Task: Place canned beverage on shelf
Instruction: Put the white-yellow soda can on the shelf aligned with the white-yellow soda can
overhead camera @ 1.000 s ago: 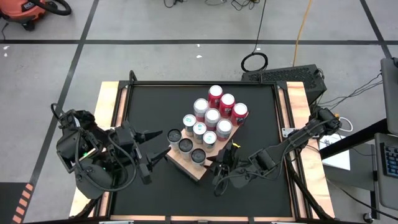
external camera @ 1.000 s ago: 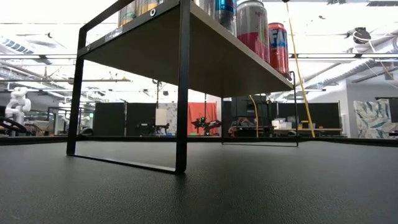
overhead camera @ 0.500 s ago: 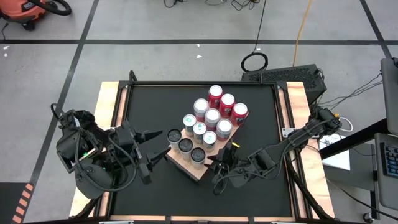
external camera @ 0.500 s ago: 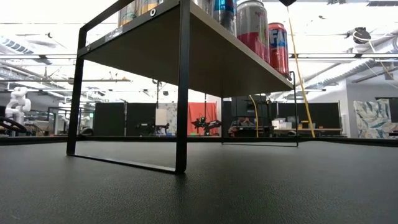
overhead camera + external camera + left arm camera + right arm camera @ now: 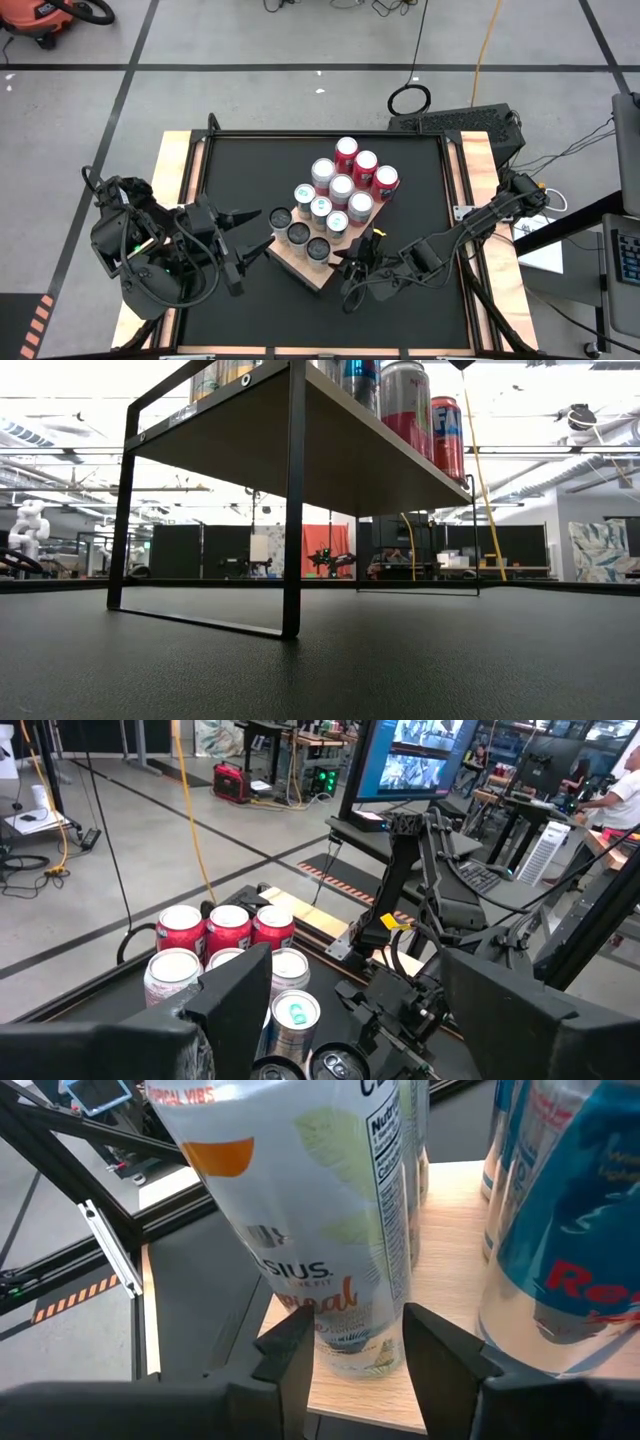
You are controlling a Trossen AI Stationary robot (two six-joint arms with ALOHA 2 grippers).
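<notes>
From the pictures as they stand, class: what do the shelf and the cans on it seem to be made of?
The shelf: apparently light wood with a matt finish, since grain lines show; its black frame looks like painted metal. The cans: probably aluminium, with shiny silver tops, pull tabs and glossy printed sides.
</notes>
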